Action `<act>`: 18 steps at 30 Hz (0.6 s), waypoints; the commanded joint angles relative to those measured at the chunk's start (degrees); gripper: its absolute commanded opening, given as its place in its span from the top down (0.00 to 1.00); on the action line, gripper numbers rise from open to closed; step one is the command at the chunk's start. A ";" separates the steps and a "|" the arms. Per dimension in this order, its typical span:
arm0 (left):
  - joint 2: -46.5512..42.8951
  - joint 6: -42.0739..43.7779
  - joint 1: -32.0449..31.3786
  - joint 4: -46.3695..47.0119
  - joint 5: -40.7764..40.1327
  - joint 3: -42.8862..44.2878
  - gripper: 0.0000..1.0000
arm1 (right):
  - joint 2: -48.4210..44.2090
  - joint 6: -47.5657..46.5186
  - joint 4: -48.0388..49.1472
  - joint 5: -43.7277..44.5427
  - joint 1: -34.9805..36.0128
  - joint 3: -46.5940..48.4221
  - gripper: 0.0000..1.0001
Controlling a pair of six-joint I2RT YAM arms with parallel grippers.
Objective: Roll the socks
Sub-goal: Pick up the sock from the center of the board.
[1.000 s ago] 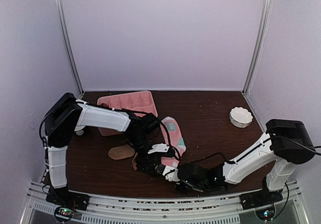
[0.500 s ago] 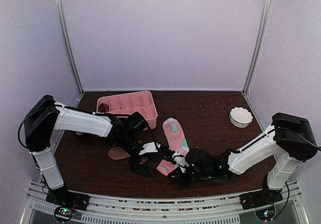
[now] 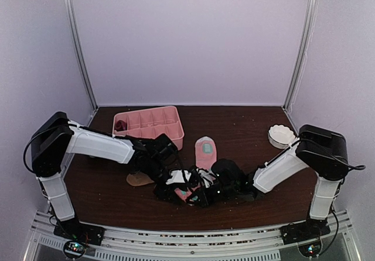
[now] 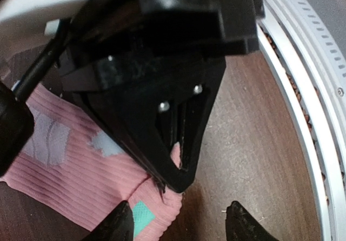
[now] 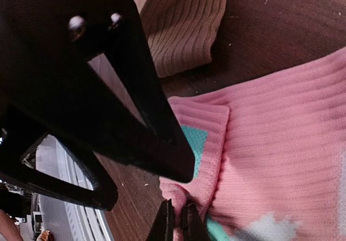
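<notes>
The pink sock (image 5: 281, 138), ribbed with white and mint patches, lies flat on the worktop (image 4: 243, 144), one end doubled over right at the right claw (image 5: 177, 213), which is pinched tight on that fold. The left claw (image 4: 181, 229) stands apart over the same end, gripping nothing. The tan sock (image 5: 184, 25), also ribbed, lies just beyond

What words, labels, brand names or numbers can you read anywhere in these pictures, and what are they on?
No text can be read in any view.
The mint-green patch on the pink sock has faint dark marks, too small to read from the top camera.
The tan sock, pink tray and white bowl show no lettering.
</notes>
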 commanded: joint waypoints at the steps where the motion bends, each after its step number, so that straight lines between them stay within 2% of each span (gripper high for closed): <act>1: 1.53 3.07 0.04 1.59 -2.61 1.23 0.43 | 4.11 3.58 -11.68 -1.64 -0.71 -5.30 1.00; 6: 2.74 3.15 0.04 2.08 -3.48 2.12 0.51 | 3.02 3.47 -12.54 -2.23 -0.94 -6.54 1.00; 9: 3.00 2.97 0.04 2.11 -2.48 2.82 0.69 | 2.19 2.92 -13.56 -2.06 -1.03 -6.65 1.00; 11: 3.23 2.88 -0.03 2.07 -1.79 3.09 0.76 | 1.57 2.70 -13.98 -1.88 -1.22 -6.67 1.00; 15: 4.40 2.79 -0.05 0.51 -1.21 4.07 0.83 | 0.11 2.74 -14.00 -1.60 -1.84 -7.32 1.00; 18: 5.33 2.91 -0.05 -1.12 -0.31 4.33 0.84 | -1.46 3.13 -12.92 -1.33 -2.52 -8.23 1.00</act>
